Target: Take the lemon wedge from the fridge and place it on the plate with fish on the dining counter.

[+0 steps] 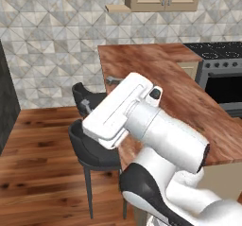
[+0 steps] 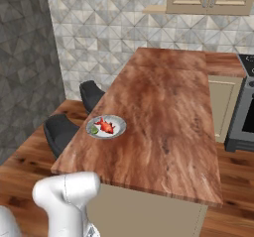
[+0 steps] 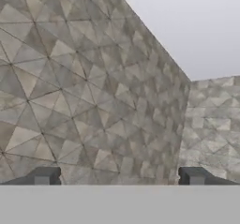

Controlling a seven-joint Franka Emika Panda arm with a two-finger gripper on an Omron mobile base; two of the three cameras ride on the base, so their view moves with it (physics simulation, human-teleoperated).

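The gripper points up at tiled wall, jaws wide and empty, while what looks like the lemon wedge sits behind it, on the plate beside the fish, so a careless swing could knock it off.

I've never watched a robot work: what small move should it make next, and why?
Probably nothing more than drawing the arm back: the plate on the dining counter already holds the red fish and a green wedge, and the gripper is open and empty.

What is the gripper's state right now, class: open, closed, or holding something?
Gripper: open, jaws wide apart, holding nothing, aimed at the tiled wall.
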